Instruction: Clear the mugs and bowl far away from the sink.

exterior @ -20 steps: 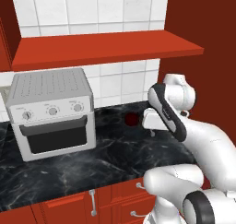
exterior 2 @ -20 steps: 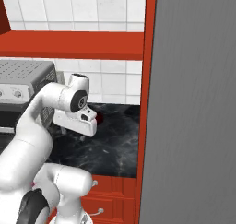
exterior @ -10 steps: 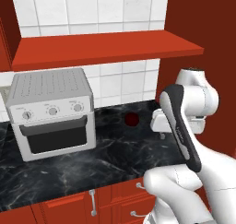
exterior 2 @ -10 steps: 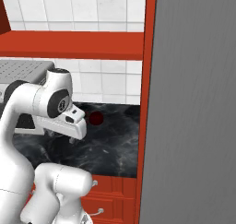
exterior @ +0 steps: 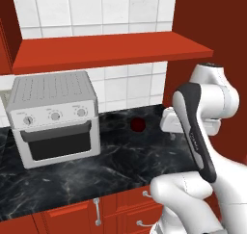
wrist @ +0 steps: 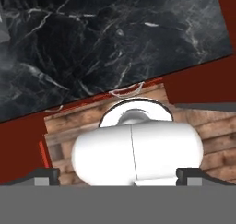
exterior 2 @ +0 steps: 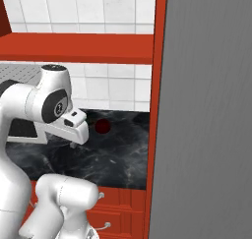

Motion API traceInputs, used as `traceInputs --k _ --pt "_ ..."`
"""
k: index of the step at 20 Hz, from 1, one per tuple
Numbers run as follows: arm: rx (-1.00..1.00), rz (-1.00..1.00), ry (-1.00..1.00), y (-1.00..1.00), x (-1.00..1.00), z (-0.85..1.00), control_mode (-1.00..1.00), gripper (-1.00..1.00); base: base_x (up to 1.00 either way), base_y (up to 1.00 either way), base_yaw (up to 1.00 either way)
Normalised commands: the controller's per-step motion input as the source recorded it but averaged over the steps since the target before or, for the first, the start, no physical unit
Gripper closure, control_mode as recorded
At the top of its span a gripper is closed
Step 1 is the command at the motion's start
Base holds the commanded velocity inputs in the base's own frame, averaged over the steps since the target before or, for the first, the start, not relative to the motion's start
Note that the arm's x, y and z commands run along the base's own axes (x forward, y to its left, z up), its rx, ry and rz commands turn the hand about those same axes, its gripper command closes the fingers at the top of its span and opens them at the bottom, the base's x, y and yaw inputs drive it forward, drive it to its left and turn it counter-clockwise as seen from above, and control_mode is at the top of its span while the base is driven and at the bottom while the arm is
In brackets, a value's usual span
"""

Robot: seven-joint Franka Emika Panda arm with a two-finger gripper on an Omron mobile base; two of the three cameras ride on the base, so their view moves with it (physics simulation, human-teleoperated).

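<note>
- Black marble counter point(exterior: 120, 161) runs along a white-tiled wall, with red cabinets and silver drawer handles below its front edge.
- A red shelf point(exterior: 111, 52) hangs on the wall above the counter.
- A silver toaster oven point(exterior: 55, 117) sits at the left end of the counter, three knobs across its front, dark door below them.
- One mug point(exterior: 138, 124) stands near the back of the counter, to the right of the toaster oven and well apart from it. It reads as a small dark red round shape; no finer detail can be made out. Right base view has the same mug point(exterior 2: 102, 126) close to the tiled wall.
- The gripper point(exterior: 170, 123) hangs above the counter just to the right of the mug, not touching it. In the right base view the gripper point(exterior 2: 78, 130) sits left of the mug, with a gap between them.
- Hand view: the two dark fingertips point(wrist: 46, 174) stand at opposite sides of the picture, jaws spread wide, nothing between them.
- Hand camera looks down over the counter point(wrist: 110, 38), its front edge, the red cabinet fronts and a wooden plank floor point(wrist: 221, 140).
- A tall grey panel point(exterior 2: 206, 115) takes up the right side of the right base view, edged by a red upright.
</note>
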Motion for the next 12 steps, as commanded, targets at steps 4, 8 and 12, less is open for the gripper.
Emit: traceInputs --k 4,8,12 --pt "-0.01 0.0 -0.15 0.0 -0.08 0.11 -1.0 -1.0 0.0 0.0 0.0" --pt "-0.08 0.0 -0.17 0.0 -0.06 0.0 -1.0 -1.0 0.0 0.0 0.0" --pt "-0.12 0.02 -0.22 0.0 -0.26 0.0 -1.0 -1.0 0.0 0.0 0.0"
